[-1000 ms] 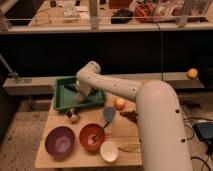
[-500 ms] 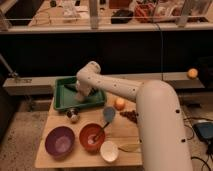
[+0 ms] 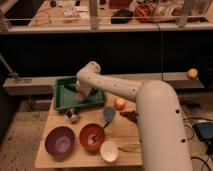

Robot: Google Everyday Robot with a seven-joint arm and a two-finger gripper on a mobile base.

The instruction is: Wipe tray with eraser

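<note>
The green tray with a raised rim lies at the back left of the small wooden table. My white arm reaches over it from the right. My gripper is down inside the tray near its middle, hidden partly by the wrist. A dark shape under it may be the eraser; I cannot tell for sure.
A purple bowl, an orange bowl with a blue-grey spoon, and a white cup stand at the front. A small metal object lies in front of the tray. An orange fruit and dark bits lie to the right.
The gripper has stayed still within the tray; the arm's pose is much the same.
</note>
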